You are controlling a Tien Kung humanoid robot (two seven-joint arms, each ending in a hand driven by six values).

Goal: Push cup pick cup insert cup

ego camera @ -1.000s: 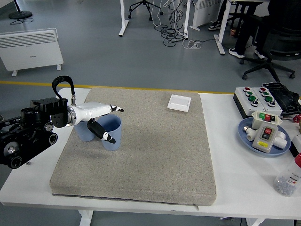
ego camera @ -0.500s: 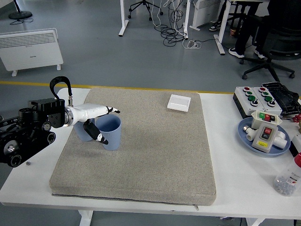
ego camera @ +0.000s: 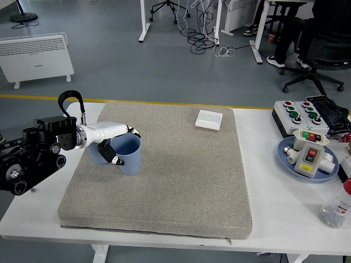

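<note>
Head view: the white desk (ego camera: 274, 219) carries a large grey-beige mat (ego camera: 164, 175) that stretches away to the right of and in front of the left hand (ego camera: 112, 139), the only robot hand in sight. The black left arm (ego camera: 33, 159) comes in from the picture's left edge and reaches over the mat's left part. Just right of the hand, touching it, stands a blue cup (ego camera: 129, 154), upright and open at the top. The hand's white fingers are closed round this cup: the upper fingers (ego camera: 125, 130) lie along its far rim, the thumb (ego camera: 111, 154) presses on its near side. A second blue cup (ego camera: 96, 155) stands directly under the hand, against the first cup's left side and partly hidden by the wrist; how the two meet behind the fingers cannot be made out.

Well to the right of the hand and farther from the robot, a small white square box (ego camera: 209, 119) lies near the mat's far edge. Far off to the right, past the mat, sit a button panel (ego camera: 299, 114) with red and green buttons and a blue plate (ego camera: 285, 156) holding a switch box (ego camera: 310, 155).
</note>
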